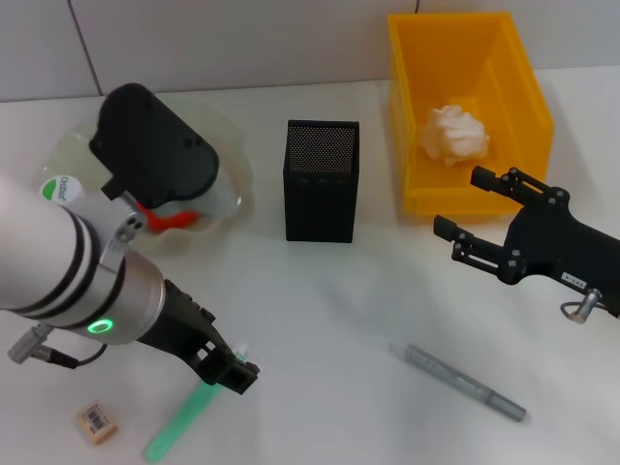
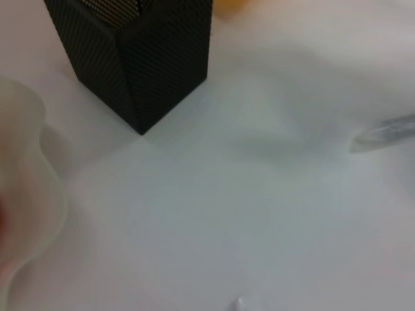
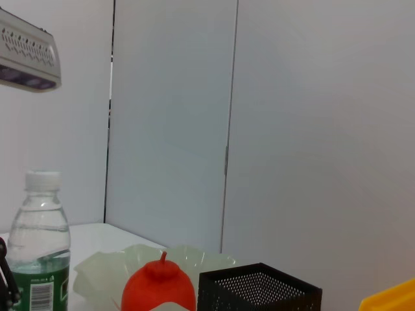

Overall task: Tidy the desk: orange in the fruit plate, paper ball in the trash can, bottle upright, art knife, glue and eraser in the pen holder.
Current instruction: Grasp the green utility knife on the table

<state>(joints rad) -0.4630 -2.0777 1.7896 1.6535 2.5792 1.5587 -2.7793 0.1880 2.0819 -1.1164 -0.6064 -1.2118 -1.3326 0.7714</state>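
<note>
My left gripper [image 1: 231, 371] is low at the front left, shut on the upper end of the green glue stick [image 1: 176, 426], which lies tilted with its white tip past the fingers. The tan eraser [image 1: 97, 423] lies just left of it. A grey art knife [image 1: 465, 384] [image 2: 386, 132] rests at the front right. The orange [image 1: 165, 219] [image 3: 159, 286] sits in the fruit plate [image 1: 231, 136] [image 3: 104, 272], partly behind my left arm. The bottle [image 1: 60, 189] [image 3: 40, 249] stands upright beside the plate. The paper ball [image 1: 452, 134] is in the trash can [image 1: 528, 97]. The right gripper [image 1: 459, 201] hovers open before the can.
The black mesh pen holder [image 1: 322, 179] [image 2: 139, 52] [image 3: 259, 291] stands in the middle between plate and trash can. A tiled wall runs along the back of the white table [image 1: 339, 300]. My left arm covers much of the left side.
</note>
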